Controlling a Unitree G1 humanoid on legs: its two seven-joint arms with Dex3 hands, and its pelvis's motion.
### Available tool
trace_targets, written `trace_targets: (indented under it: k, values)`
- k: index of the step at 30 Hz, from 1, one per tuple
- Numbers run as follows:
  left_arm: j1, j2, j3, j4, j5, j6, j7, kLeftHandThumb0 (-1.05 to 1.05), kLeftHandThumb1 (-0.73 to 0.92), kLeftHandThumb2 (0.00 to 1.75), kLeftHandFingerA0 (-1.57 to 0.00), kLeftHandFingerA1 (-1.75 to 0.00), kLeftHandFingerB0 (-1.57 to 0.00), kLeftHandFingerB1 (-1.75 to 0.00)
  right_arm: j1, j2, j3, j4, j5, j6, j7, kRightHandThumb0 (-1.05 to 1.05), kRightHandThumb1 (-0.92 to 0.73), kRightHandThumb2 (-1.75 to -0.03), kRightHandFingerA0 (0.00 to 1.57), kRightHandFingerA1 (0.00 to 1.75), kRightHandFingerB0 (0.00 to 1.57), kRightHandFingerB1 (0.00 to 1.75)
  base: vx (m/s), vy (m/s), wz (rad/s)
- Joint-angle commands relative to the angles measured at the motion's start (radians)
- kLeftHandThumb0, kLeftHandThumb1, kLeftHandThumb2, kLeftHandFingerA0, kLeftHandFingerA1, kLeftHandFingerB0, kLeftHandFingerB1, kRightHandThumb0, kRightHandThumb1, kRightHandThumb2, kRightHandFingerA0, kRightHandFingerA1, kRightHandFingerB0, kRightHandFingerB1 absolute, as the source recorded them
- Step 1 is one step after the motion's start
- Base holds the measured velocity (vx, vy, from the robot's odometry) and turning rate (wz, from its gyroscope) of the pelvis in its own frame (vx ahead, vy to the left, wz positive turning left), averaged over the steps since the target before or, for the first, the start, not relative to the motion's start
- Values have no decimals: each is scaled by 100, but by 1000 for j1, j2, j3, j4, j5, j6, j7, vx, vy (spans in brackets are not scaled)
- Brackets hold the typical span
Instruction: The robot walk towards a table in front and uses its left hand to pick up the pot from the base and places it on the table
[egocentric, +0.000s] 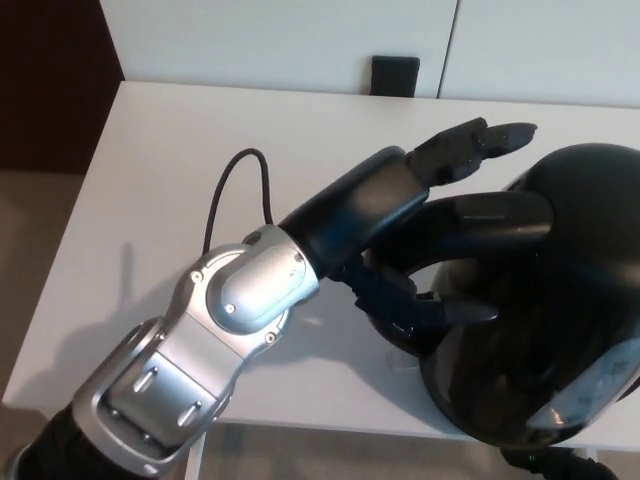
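One white, smooth, flat-topped table (180, 150), filling most of the view, with its near edge running along the bottom. One glossy black rounded pot (570, 330) at the table's right near corner, cropped by the right border; underside hidden, so no telling what it stands on. One thick, arched black handle (490, 215) curving from the pot's top toward the left. One left arm (230, 300), of silver metal plates below and a dark shiny shell nearer the wrist, entering from the lower left and cut off there. One black left hand (400, 200), unclenched, set around the handle: fingers (470, 145) straight out above it, thumb (440, 308) poking through the loop beneath, neither seen clamped on it. One thin black cable (228, 190) arching over the tabletop, its lower end lost behind the arm. One small black square block (395, 75) at the table's far edge against white wall panels (280, 40), too plain to identify. One pale patch (600, 385) low on the pot's flank, blurred beyond reading.
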Motion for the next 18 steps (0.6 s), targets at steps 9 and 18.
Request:
trace_targets:
  k: [9,18]
  values:
    - [92,-55,-53,36,188,124,108,-10,79,64,-121,-77,-80,-49,-15,-22,10,-21,-26,33,-25,-14,-53,-55,61,44,47,41,0,0,0]
    - [174,-166,4,60,200,91,174,-13,78,73,-106,-124,-79,-102,-14,-25,5,-12,-17,12,-15,-14,-55,-56,64,46,49,43,0,0,0]
